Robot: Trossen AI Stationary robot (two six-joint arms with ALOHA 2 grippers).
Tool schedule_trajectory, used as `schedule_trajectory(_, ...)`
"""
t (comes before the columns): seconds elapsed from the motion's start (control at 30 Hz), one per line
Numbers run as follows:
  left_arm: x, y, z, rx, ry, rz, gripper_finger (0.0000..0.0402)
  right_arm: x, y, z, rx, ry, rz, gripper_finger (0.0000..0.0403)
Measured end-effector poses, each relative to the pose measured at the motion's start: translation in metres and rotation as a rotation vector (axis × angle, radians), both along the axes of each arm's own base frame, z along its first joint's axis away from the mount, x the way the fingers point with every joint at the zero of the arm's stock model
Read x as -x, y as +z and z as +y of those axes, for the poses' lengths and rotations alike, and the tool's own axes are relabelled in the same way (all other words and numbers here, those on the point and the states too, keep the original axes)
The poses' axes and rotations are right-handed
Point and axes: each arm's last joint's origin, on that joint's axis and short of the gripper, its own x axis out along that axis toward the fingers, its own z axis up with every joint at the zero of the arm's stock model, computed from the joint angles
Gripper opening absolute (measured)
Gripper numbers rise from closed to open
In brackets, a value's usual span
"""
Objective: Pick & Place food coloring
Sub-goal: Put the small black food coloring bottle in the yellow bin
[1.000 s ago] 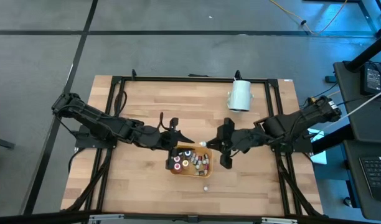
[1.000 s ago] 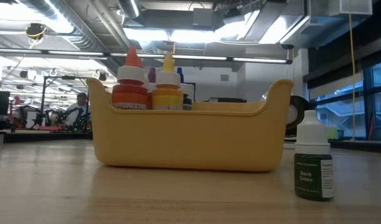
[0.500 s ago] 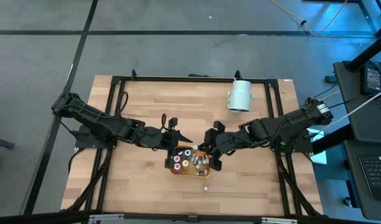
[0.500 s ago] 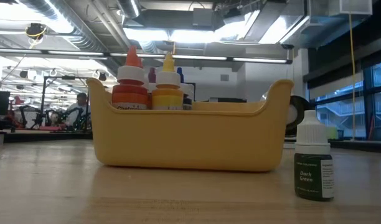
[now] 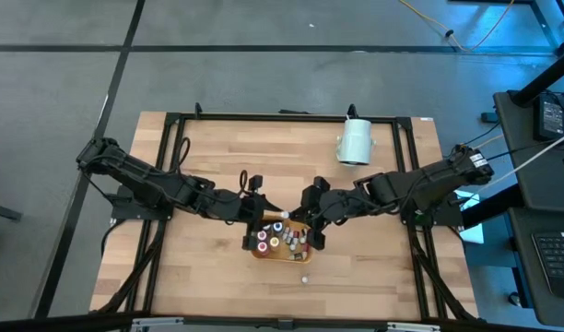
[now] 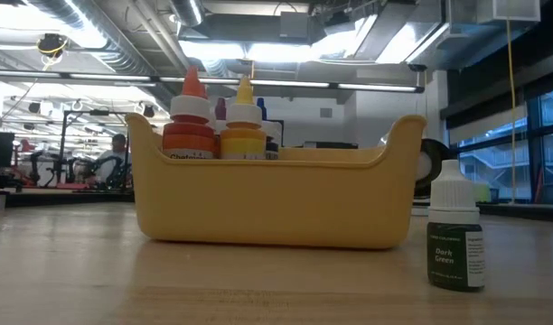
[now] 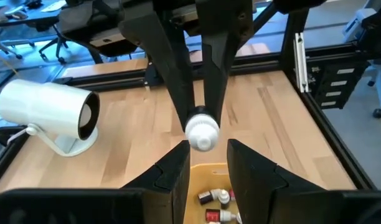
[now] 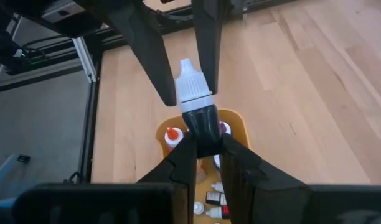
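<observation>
Here, a small dark dropper bottle (image 8: 197,115) with a white cap sits clamped in the right gripper's (image 8: 206,149) jaws, held tilted over the orange tray (image 5: 280,243), probably so it can be lowered in beside the other food coloring bottles (image 5: 275,242) already standing there. Facing it across the tray, the left gripper (image 7: 209,155) hovers with jaws parted and empty, framing the bottle's cap. One dark green bottle (image 6: 455,239) stands alone on the tabletop (image 5: 208,166) just beside the tray, seemingly next in line. A white cylinder (image 5: 355,142) lies well apart near the far edge.
</observation>
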Motion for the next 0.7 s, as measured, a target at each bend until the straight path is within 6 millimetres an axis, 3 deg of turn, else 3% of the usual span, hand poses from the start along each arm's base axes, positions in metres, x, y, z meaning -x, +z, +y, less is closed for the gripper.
schedule_trajectory(0.33,-0.0002,0.0004,0.0001,0.003,-0.003,-0.004,0.0099,-0.0075,-0.0042,-0.0044,-0.018,0.012,0.002,0.0057)
schedule_trajectory(0.7,0.0001,0.0,-0.0001,0.002,-0.004,0.0,0.0051,-0.0094,-0.0052,-0.0046,0.0,0.027,-0.002,0.0066)
